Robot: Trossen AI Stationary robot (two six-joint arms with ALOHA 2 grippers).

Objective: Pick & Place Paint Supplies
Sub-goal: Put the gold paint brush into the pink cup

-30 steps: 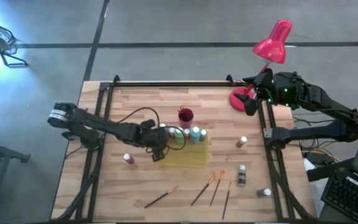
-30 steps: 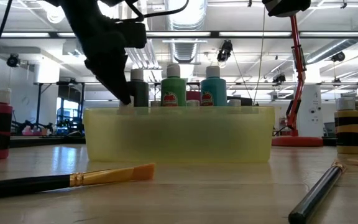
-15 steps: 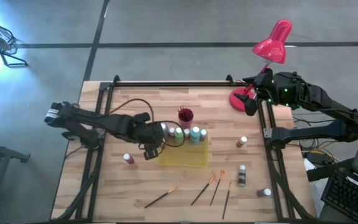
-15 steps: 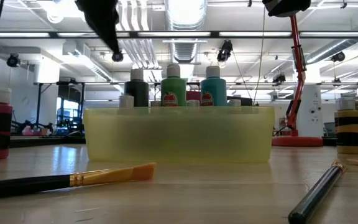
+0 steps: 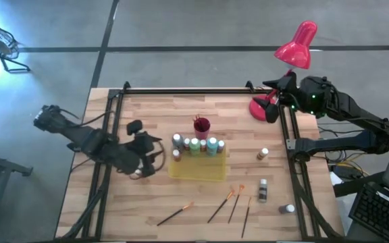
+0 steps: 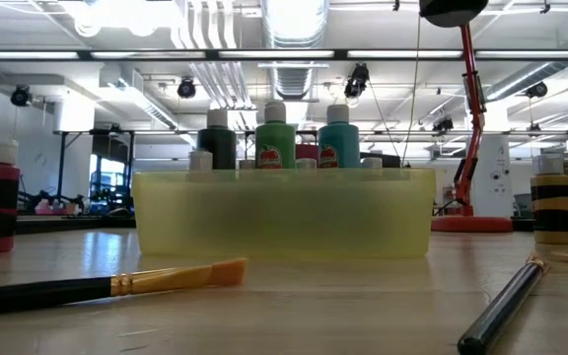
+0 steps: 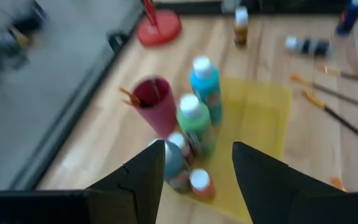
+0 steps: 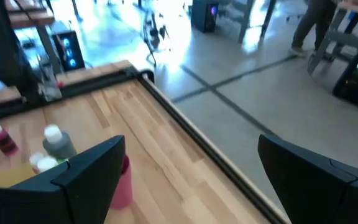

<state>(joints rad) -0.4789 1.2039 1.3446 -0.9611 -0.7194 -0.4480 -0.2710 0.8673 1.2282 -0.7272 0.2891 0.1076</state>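
1. Two arms show from above: the left gripper (image 5: 139,164) hangs over the tabletop (image 5: 181,111) just to the left of the yellow tray (image 5: 208,172), its fingers (image 7: 143,174) spread apart with nothing between them.
2. Beneath that gripper a red bottle (image 5: 138,174) stands on the wood, partly hidden; contact cannot be told.
3. Three tall bottles stand in a row at the tray's far edge: a grey bottle (image 5: 177,141), a green bottle (image 5: 194,145) and a light blue bottle (image 5: 212,144), with three smaller ones beside them.
4. A short bottle (image 5: 176,154) stands at the tray's left end.
5. A magenta cup (image 5: 201,125) stands just behind the row.
6. Four brushes (image 5: 229,202) lie loose on the near tabletop.
7. Three more bottles (image 5: 263,154) sit well to the right of the tray, one lying down.
8. The right gripper (image 5: 273,108) waits by the red lamp (image 5: 296,47), fingers wide and empty.
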